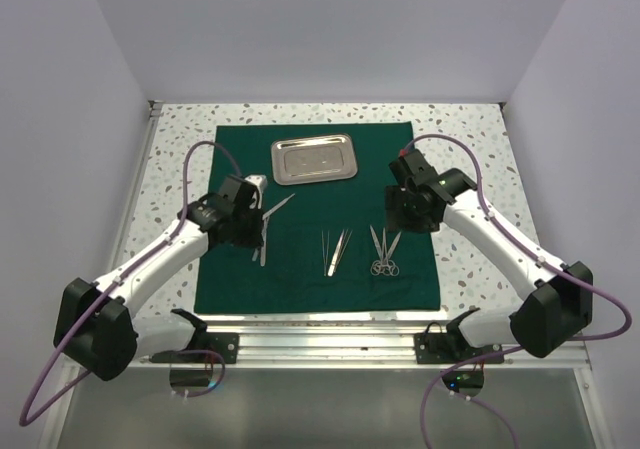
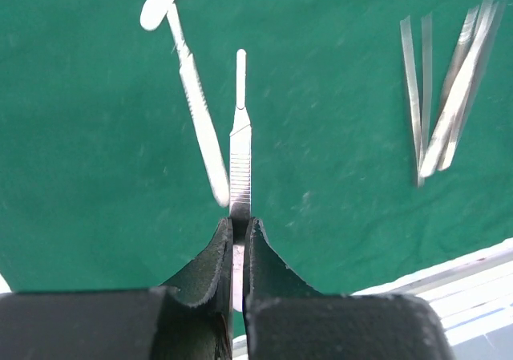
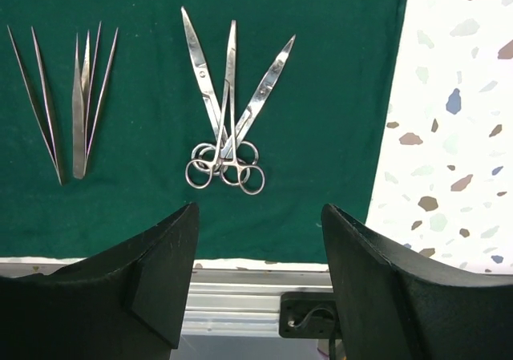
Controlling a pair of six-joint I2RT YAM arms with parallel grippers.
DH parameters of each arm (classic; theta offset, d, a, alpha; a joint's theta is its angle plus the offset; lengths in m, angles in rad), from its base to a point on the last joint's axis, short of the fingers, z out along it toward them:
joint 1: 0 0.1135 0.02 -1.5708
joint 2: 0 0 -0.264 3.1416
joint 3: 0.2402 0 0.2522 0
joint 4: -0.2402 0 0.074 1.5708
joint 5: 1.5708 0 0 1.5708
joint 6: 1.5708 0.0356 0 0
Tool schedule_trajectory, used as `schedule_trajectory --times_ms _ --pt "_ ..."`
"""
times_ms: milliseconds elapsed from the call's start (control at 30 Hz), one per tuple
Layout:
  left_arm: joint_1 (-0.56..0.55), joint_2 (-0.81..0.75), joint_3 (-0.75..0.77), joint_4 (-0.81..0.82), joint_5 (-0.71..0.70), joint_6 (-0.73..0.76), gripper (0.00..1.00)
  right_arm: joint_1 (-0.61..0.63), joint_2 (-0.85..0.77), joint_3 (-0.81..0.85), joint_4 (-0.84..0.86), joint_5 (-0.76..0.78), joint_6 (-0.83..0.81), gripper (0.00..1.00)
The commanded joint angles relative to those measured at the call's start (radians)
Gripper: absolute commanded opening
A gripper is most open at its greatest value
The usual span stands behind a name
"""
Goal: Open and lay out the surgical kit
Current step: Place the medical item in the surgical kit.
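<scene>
The dark green cloth [image 1: 316, 269] lies spread flat, with the steel tray [image 1: 313, 159] at its far edge. My left gripper [image 1: 260, 234] is shut on a slim silver handle [image 2: 240, 135] over the cloth's left part; the handle sticks out past the fingertips [image 2: 258, 230]. A second slim handle [image 2: 196, 111] lies beside it on the cloth. The tweezers [image 1: 335, 251] lie in the middle, also in the left wrist view [image 2: 449, 111]. The scissors and ring-handled forceps [image 3: 228, 111] lie in a fan on the right. My right gripper [image 3: 260, 224] hangs open and empty above them.
Speckled tabletop [image 3: 457, 135] borders the cloth on the right. A metal rail [image 1: 330, 341] runs along the near edge, with the arm bases [image 1: 445, 341] bolted on it. White walls close in the left, right and back.
</scene>
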Motion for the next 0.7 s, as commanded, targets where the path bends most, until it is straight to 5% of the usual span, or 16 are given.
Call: schedule_trajectory --times_ms 0,133,167,367,667 --pt "-0.007 -0.009 -0.059 0.046 -0.029 -0.073 0.05 -0.005 -0.027 -0.012 0.034 -0.038 0.011 0.66" --pt "-0.008 0.031 -0.067 0.072 -0.058 -0.094 0.47 -0.005 -0.026 -0.010 0.034 -0.049 0.010 0.66" --pt "-0.008 0.037 -0.058 0.073 -0.064 -0.102 0.72 -0.005 -0.027 -0.012 0.032 -0.046 0.010 0.65" --pt "-0.007 0.103 0.098 0.064 -0.156 -0.049 0.76 -0.004 -0.050 -0.023 0.023 -0.029 0.002 0.66" --pt "-0.004 0.454 0.396 0.133 -0.157 0.195 0.71 -0.004 -0.064 -0.006 -0.003 0.022 -0.015 0.66"
